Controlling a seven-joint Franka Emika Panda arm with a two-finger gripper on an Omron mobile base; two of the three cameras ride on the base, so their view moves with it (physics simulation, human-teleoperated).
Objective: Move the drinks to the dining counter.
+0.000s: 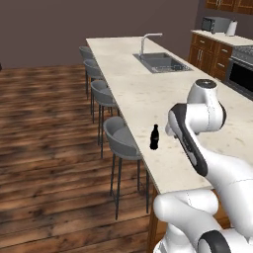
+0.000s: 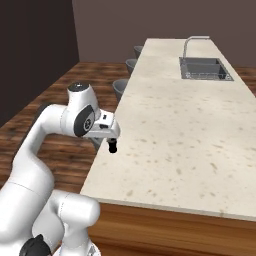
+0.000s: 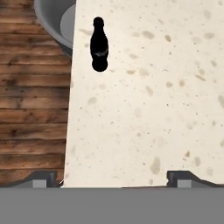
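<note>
While the dark bottle (image 1: 154, 137) is standing upright near the dining counter (image 1: 143, 94) edge, I am holding the gripper (image 3: 113, 178) wide open, empty, planning a level retreat to avoid toppling it.

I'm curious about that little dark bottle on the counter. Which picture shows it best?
The hand view: the dark bottle stands whole against the pale counter. The left base view shows it small; in the right base view the arm hides most of it.

1. The small dark contoured bottle (image 2: 112, 146) on the pale speckled stone counter (image 2: 190, 130) stands in full view just left of the white arm's wrist.
2. The black oven (image 1: 240, 74) is cut off at the right edge.
</note>
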